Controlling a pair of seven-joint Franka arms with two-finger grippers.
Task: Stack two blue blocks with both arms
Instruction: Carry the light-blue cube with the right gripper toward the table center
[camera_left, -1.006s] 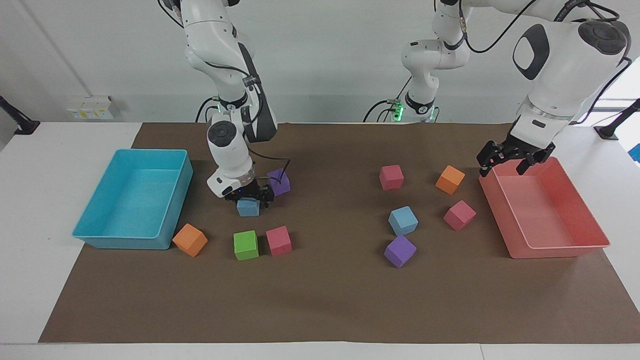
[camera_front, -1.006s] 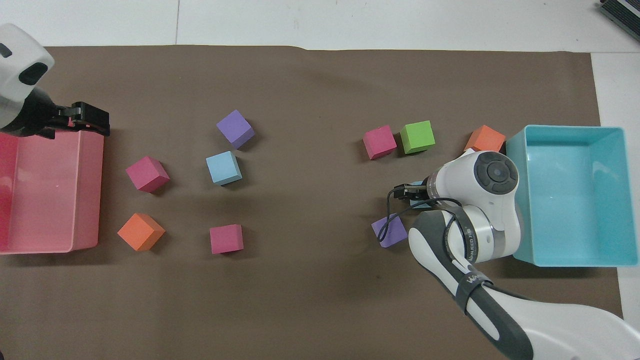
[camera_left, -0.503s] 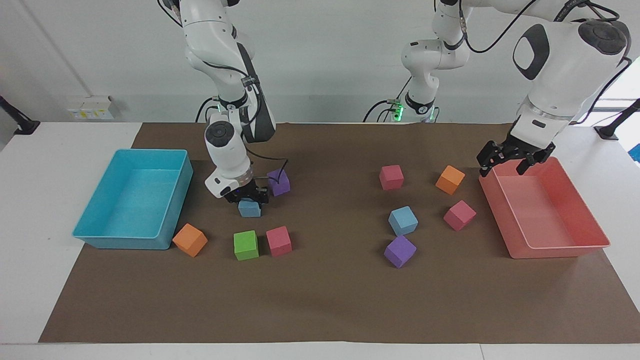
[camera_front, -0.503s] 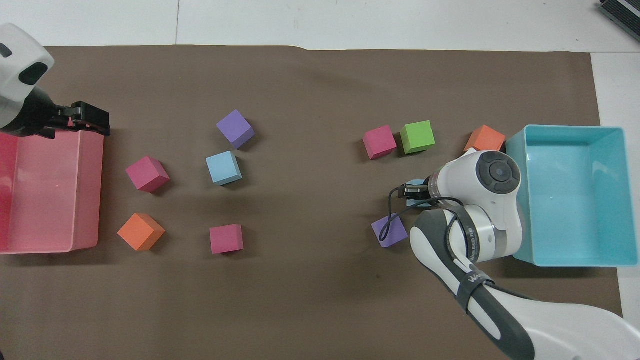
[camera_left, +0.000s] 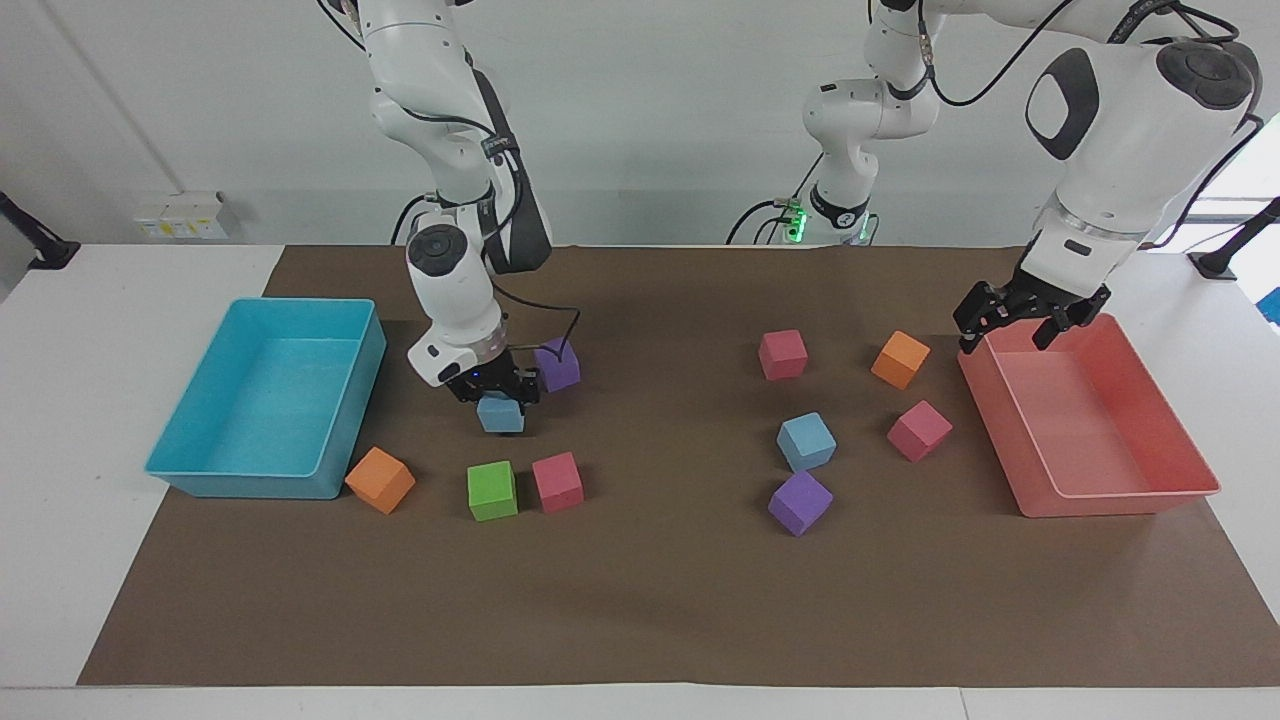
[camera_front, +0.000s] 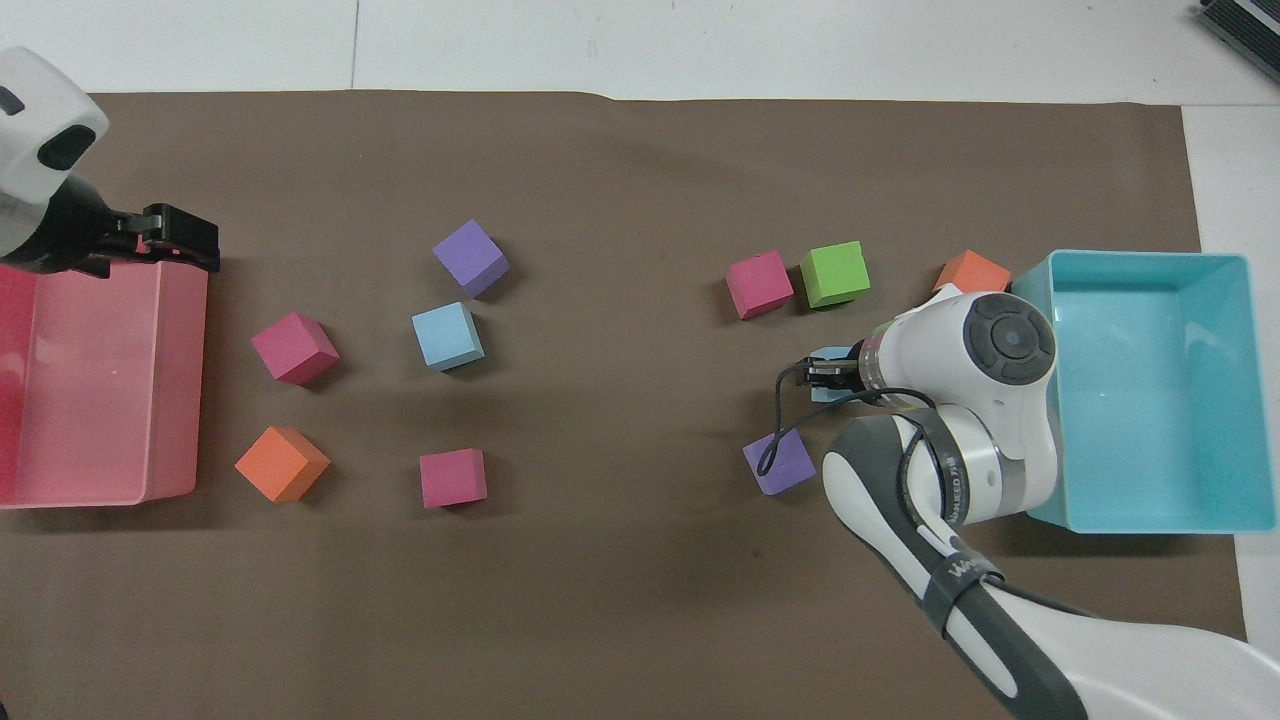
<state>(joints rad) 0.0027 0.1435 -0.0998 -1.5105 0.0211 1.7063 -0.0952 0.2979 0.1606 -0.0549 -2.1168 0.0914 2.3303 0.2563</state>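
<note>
The right end effector grips one blue block beside a purple cube; the left end effector waits wide over the pink tray.

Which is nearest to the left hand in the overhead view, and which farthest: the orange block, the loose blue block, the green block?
From the left hand, over the pink tray's corner:
1. Orange block, beside the pink tray.
2. Loose blue block, mid-table.
3. Green block, toward the right arm's end.

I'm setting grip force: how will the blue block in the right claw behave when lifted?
The blue block looks like matte foam, so probably light and squashy. Its flat faces should resist slipping in the right claw, and it likely won't roll when set down.
</note>
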